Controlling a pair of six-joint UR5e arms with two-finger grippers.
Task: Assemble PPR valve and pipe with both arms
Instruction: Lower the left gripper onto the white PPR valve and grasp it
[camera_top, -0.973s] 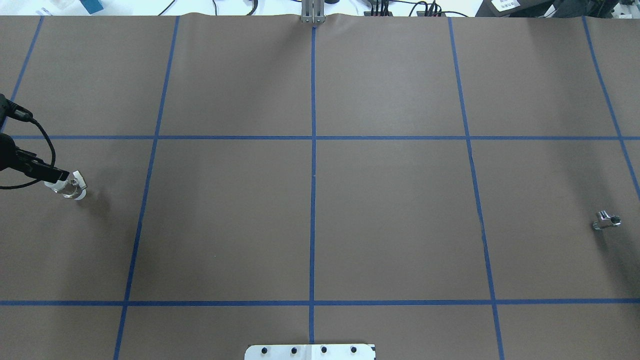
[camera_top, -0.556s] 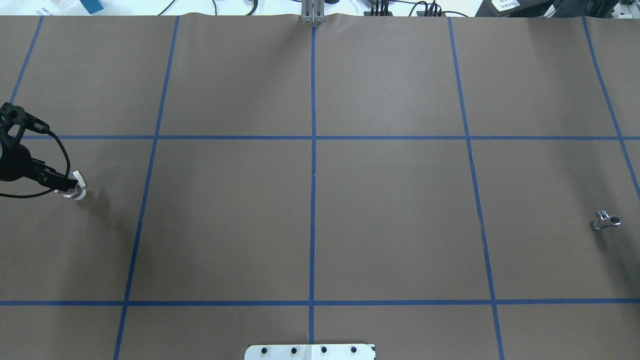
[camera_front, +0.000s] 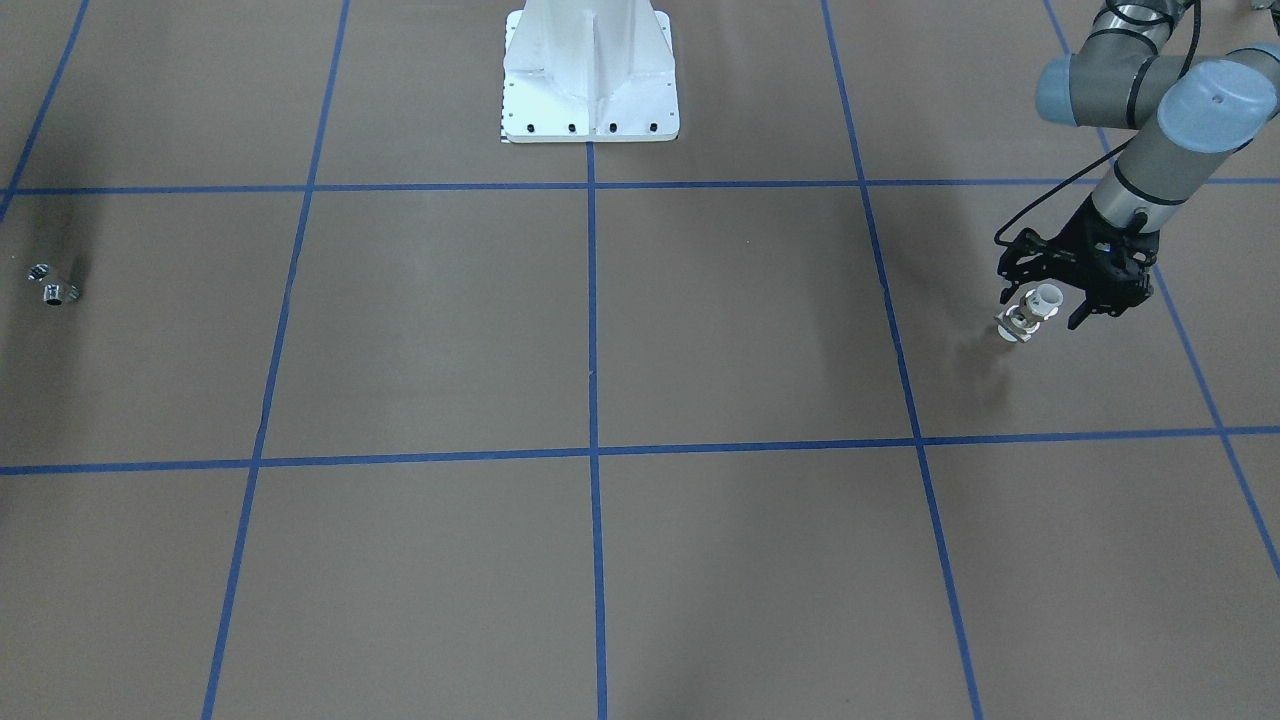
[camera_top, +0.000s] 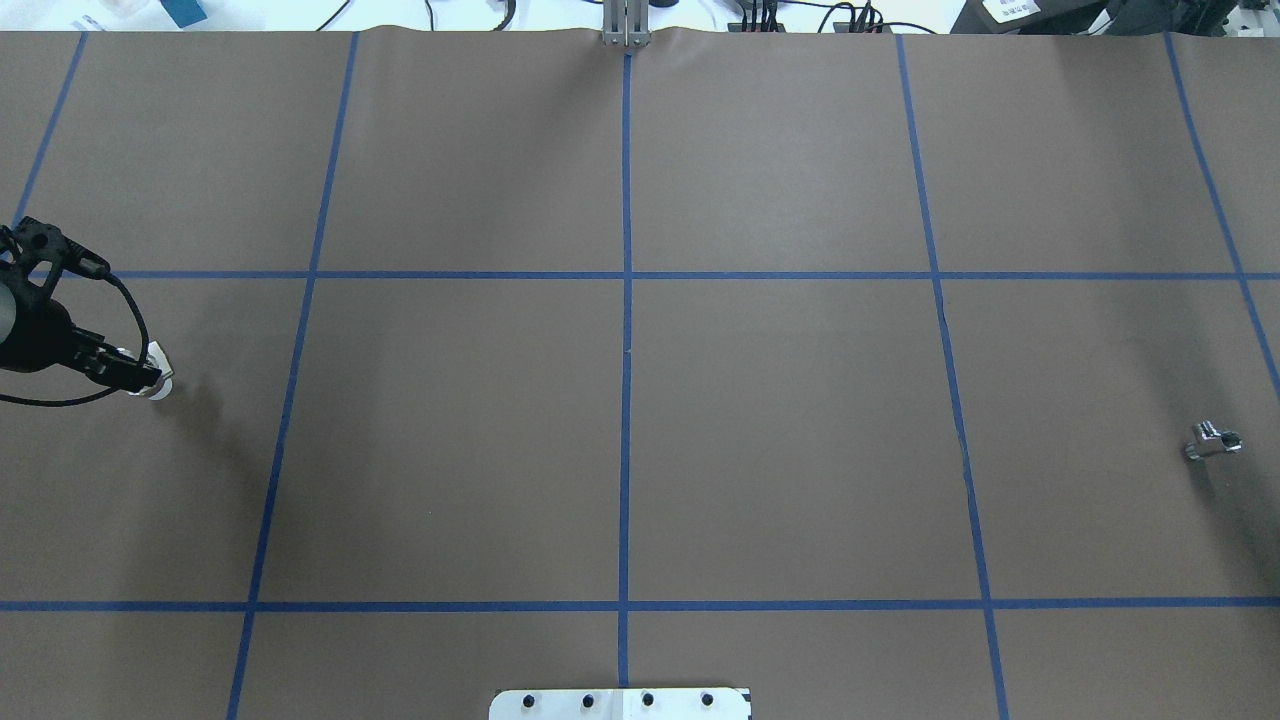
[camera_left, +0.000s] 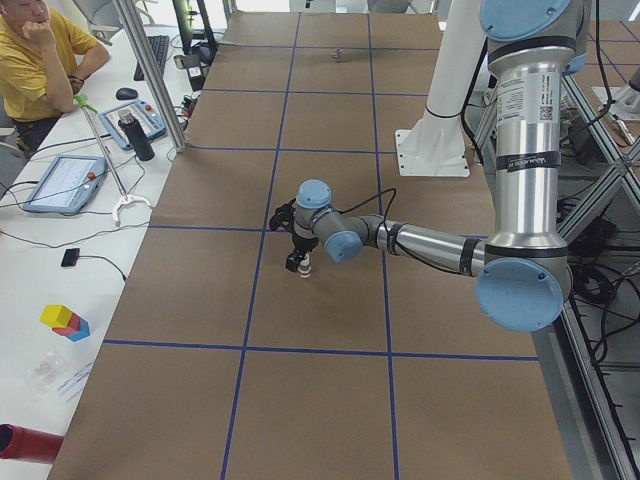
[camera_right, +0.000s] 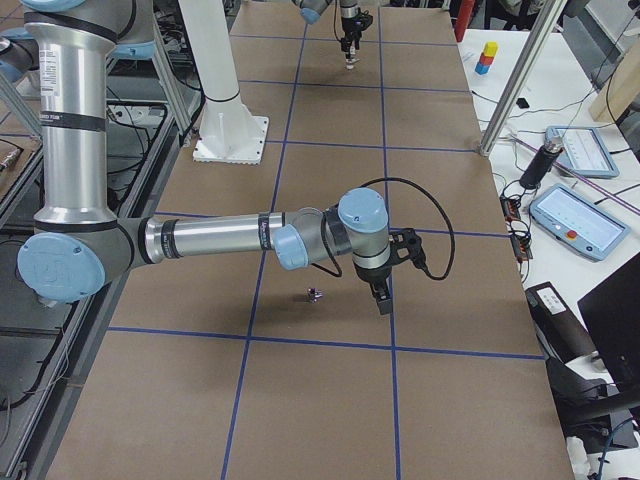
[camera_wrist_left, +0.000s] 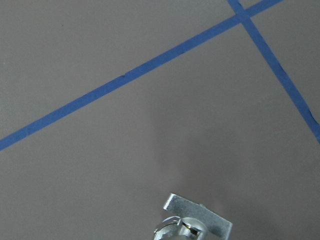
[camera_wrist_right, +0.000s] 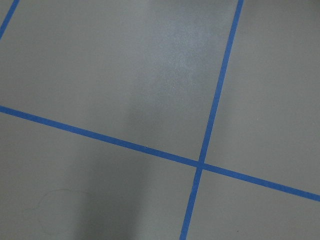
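Left gripper (camera_front: 1045, 310) straddles the PPR valve (camera_front: 1028, 314) at the table's (camera_top: 780, 450) left end, jaws apart, unclamped; I'd say light, stiff, slick, so pinch its grey middle, while the right gripper (camera_right: 383, 300), opening unreadable, hovers beside the pipe (camera_right: 314, 294).

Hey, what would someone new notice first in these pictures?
The left claw straddles the white-ended PPR valve near the table's left end. Far across the brown, blue-taped table, the tiny silver pipe lies untouched, with the right claw close beside it.
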